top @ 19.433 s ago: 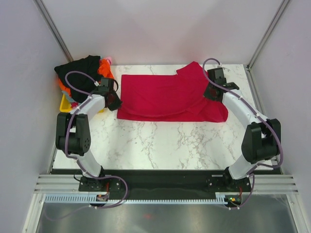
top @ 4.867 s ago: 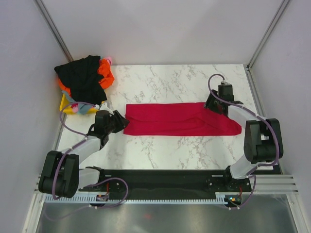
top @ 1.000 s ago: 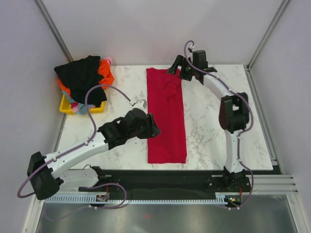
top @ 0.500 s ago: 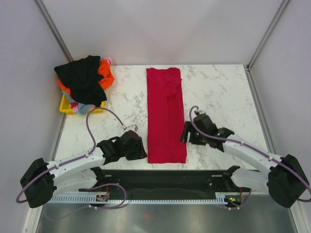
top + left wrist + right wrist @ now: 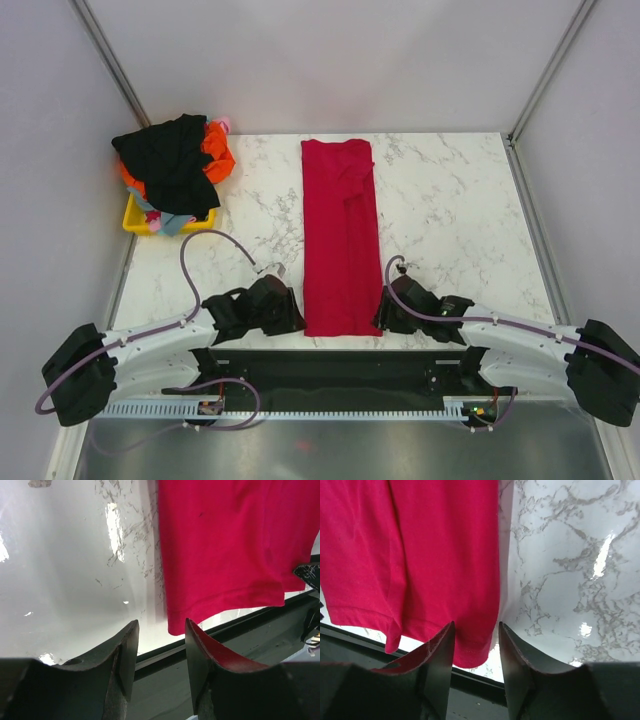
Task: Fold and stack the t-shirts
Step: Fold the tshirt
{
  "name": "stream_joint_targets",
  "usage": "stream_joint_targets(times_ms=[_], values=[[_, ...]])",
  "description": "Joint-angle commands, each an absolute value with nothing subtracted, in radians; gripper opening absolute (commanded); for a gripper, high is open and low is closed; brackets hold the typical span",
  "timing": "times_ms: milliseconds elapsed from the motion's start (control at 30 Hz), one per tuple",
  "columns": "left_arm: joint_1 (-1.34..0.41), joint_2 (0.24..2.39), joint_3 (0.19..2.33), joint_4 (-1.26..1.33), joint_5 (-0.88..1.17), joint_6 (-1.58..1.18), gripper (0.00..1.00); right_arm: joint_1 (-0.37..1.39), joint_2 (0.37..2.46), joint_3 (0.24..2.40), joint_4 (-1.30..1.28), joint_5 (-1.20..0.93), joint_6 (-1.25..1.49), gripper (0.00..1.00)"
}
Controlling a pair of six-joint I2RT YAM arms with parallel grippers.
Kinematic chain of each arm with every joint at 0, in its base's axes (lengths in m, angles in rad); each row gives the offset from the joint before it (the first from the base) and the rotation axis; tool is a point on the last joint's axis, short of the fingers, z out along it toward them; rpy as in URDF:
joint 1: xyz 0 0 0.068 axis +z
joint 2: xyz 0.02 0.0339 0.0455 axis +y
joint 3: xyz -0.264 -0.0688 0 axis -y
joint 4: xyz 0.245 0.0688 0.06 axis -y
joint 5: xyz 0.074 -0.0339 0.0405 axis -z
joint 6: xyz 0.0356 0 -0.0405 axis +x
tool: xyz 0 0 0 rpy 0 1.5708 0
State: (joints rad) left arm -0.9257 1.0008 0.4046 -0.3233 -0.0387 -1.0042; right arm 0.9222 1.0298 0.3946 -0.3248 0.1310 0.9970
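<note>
Crimson t-shirt (image 5: 342, 235) lies folded into a long strip on the marble table (image 5: 460, 210), running from 12 to 6 o'clock; the other t-shirts (image 5: 175, 165) are heaped over a yellow bin (image 5: 133, 215) at 10 o'clock. Left gripper (image 5: 288, 312) sits at the strip's 7 o'clock corner, right gripper (image 5: 383, 315) at its 5 o'clock corner

Left wrist: fingers (image 5: 122, 652) part-way apart, clamping nothing, the hem corner just ahead at 12 o'clock

Right wrist: fingers (image 5: 440, 652) likewise half spread, the hem corner lying loose in the gap
</note>
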Motion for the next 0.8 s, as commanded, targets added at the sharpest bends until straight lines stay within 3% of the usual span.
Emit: stream_joint_targets(times_ms=[0, 267, 367, 767], values=[[-0.937, 0.997, 0.374, -0.253, -0.025, -1.068, 0.49, 0.939, 1.069, 0.359, -0.299, 0.159, 1.046, 0.47], [-0.965, 1.023, 0.37, -0.229, -0.038, -1.081, 0.49, 0.939, 1.051, 0.35, -0.314, 0.173, 1.043, 0.11], [-0.989, 1.061, 0.387, -0.218, -0.058, -1.088, 0.49, 0.939, 1.065, 0.342, -0.314, 0.173, 1.04, 0.04], [-1.034, 1.109, 0.388, -0.186, -0.147, -1.137, 0.49, 0.94, 1.089, 0.337, -0.296, 0.173, 1.02, 0.0]])
